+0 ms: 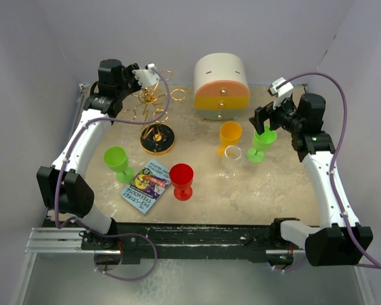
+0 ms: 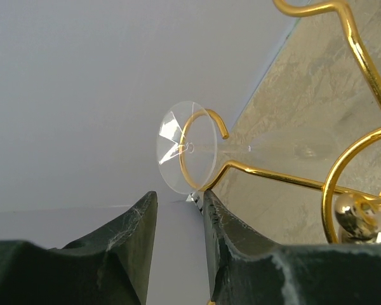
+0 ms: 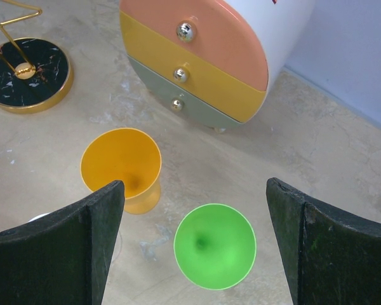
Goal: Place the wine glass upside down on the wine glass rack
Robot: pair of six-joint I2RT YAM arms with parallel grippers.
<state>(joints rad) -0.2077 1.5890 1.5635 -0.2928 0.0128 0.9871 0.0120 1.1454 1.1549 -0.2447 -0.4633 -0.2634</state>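
six glasses in all: two green, a left green glass (image 1: 116,159) and a right green glass (image 1: 262,140); one red glass (image 1: 181,180); one orange glass (image 1: 230,135); and two clear, a standing clear glass (image 1: 232,160) and a hung clear glass (image 2: 181,149) that only the left wrist view shows. one rack (image 1: 157,140). one drawer box (image 1: 221,70) with three drawers (image 3: 228,95) and three knobs (image 3: 181,74). one booklet (image 1: 146,185). two arms, a left arm (image 1: 76,143) and a right arm (image 1: 327,178), each with one gripper: left gripper (image 2: 178,197), right gripper (image 3: 195,184).

Wine glass (image 2: 170,149) stem sits in a loop of the rack (image 1: 157,141), on the rack's far-left side. Drawer box (image 1: 221,86) is right of the rack. Booklet (image 1: 147,186) lies in front of the rack, near cup (image 1: 117,162) to its left, second cup (image 1: 181,180) to its right. Three cups (image 1: 230,136) stand further right of the rack.
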